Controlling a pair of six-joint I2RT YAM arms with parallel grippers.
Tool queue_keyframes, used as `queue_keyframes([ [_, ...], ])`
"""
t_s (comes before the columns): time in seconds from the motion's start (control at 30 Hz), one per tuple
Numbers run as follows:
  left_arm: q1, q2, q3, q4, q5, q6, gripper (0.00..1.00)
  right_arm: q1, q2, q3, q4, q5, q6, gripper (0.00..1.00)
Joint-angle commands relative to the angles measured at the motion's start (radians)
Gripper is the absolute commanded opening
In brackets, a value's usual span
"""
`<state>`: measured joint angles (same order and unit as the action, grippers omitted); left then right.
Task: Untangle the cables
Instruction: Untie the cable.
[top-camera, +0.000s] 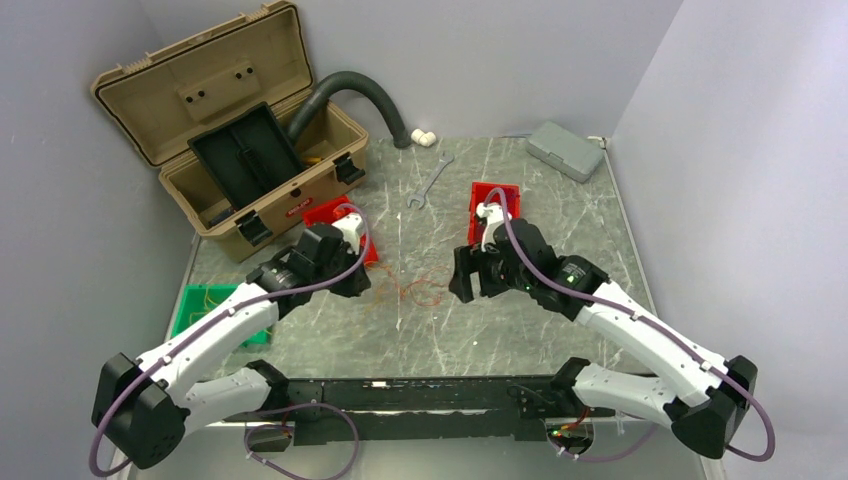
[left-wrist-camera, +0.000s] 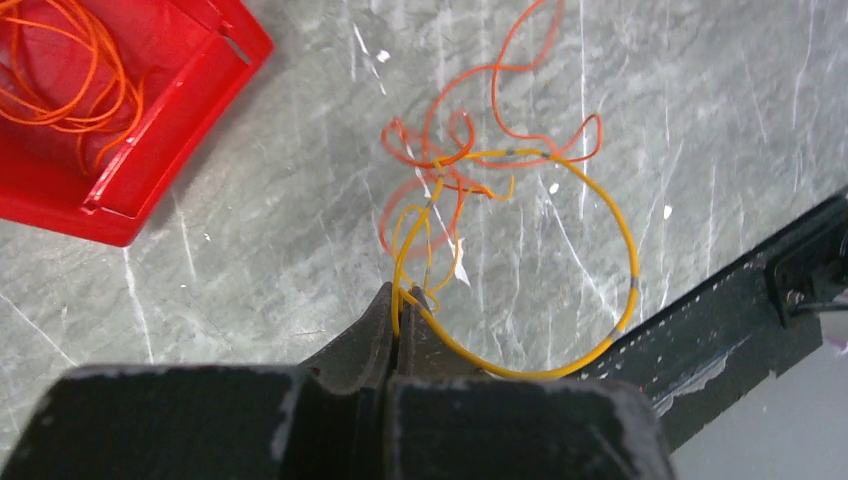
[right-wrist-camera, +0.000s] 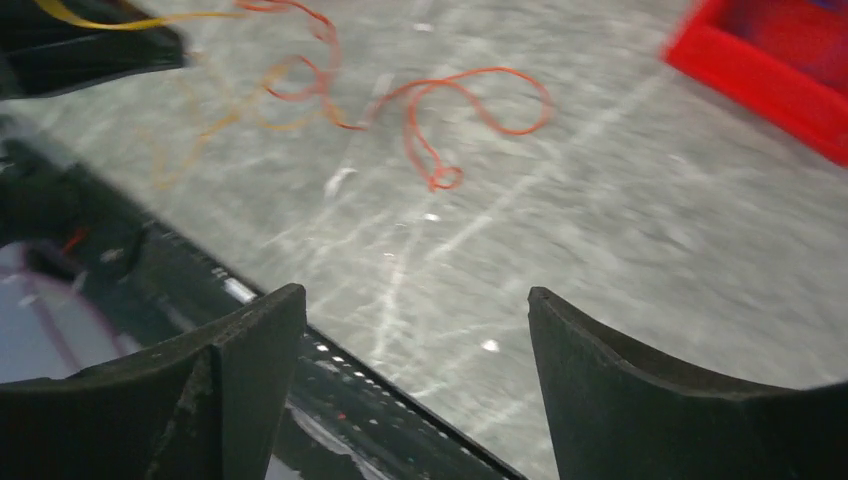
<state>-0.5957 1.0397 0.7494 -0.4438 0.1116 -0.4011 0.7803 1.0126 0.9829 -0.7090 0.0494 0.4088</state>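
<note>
Between the two arms, on the bench, the cables lie as a loose tangle of orange and yellow strands. The left fingers are closed on a yellow strand at the near edge of the tangle, with the knot just beyond their tips. The right fingers stand open with nothing between them, and the nearest orange loop lies apart from them, farther out on the bench.

From the top view, the tangle spreads crosswise. Its long axis runs from the left fingers toward the right fingers.

Only the left wrist view shows the grip. There the yellow strand leaves the fingertips, sweeps out in a wide loop and returns to the knot, while orange loops fan away from the fingers. That view also shows a red tray holding a separate orange coil.

The right wrist view is blurred. It shows orange loops and the corner of a second red tray.
</note>
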Motion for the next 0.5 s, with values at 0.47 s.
queue_keyframes([
  [0.47,-0.054,0.043,0.237,-0.253,0.193,0.11,0.0,0.011,0.117,-0.473,1.256,-0.441,0.028,0.8],
])
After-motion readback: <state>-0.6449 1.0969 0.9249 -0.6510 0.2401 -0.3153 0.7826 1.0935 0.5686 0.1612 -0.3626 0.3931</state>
